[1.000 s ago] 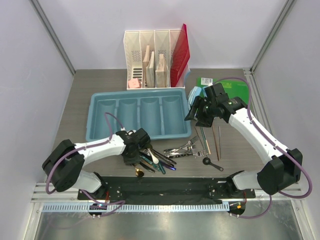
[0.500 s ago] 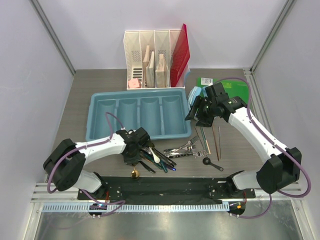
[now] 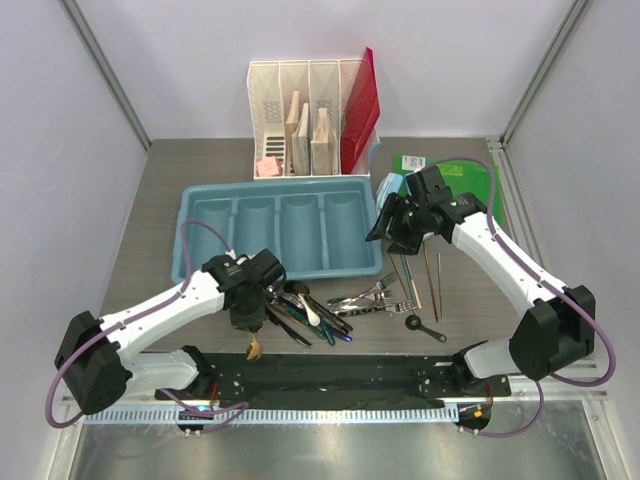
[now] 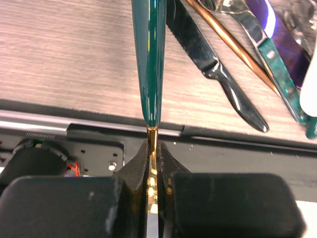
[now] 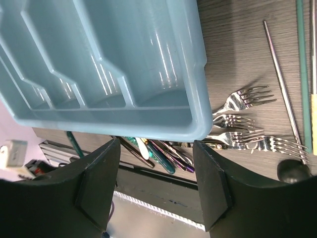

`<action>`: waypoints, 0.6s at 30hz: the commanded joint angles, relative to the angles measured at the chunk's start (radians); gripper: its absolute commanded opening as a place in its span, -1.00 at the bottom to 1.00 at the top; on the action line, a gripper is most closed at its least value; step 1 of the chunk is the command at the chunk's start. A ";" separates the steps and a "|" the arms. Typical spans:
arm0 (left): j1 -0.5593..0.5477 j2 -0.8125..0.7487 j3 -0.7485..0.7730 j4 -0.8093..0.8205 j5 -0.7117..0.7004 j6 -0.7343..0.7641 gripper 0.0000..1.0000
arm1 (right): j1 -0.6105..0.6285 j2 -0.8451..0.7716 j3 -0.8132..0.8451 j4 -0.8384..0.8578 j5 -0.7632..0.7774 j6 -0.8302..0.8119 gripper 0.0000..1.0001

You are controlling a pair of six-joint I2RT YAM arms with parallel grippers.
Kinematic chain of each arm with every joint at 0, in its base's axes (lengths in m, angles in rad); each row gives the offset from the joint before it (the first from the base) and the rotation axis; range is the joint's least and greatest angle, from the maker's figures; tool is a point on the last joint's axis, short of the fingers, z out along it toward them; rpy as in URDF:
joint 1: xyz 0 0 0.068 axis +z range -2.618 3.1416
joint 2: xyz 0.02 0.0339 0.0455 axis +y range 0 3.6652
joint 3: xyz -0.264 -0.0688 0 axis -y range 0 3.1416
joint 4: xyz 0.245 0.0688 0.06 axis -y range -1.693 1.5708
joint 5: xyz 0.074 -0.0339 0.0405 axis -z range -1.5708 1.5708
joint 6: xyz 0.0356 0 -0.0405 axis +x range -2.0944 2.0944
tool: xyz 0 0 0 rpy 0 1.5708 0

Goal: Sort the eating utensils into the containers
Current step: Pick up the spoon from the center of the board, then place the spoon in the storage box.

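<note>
Grey wooden table [image 3: 150, 200] under both arms. Left gripper [image 4: 153, 148] has just pressed shut on the gold neck of a teal-handled spoon [image 4: 150, 59], handle pointing ahead — one piece ready for the empty tray [image 3: 270, 188] beyond. Right gripper [image 5: 154, 144] hangs spread, the tray's corner below it.

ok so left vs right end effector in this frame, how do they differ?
The left end effector is shut on the gold neck of a teal-handled utensil; the right end effector is open and holds nothing. The left one sits low at the near edge of the table; the right one hovers above a corner of the blue tray, beside the forks. Both are black, two-fingered.
</note>
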 commanded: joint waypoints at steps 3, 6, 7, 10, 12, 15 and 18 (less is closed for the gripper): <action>-0.001 -0.052 0.108 -0.152 -0.002 0.015 -1.00 | -0.002 0.025 0.031 0.038 -0.014 -0.003 0.31; -0.003 -0.057 0.180 -0.195 -0.034 0.029 -1.00 | -0.004 0.029 0.033 0.038 -0.013 -0.005 0.31; -0.003 -0.056 0.224 -0.198 -0.066 0.051 -1.00 | -0.004 0.029 0.031 0.039 -0.009 -0.003 0.31; -0.001 -0.007 0.318 -0.192 -0.109 0.090 -1.00 | -0.007 0.029 0.031 0.042 -0.003 -0.003 0.31; -0.001 0.035 0.396 -0.161 -0.122 0.120 -1.00 | -0.010 0.025 0.034 0.044 0.004 -0.003 0.31; -0.003 0.166 0.532 -0.123 -0.122 0.178 -1.00 | -0.021 0.011 0.038 0.049 0.009 -0.003 0.31; 0.002 0.309 0.663 -0.072 -0.165 0.261 -1.00 | -0.036 -0.007 0.038 0.055 0.014 -0.002 0.31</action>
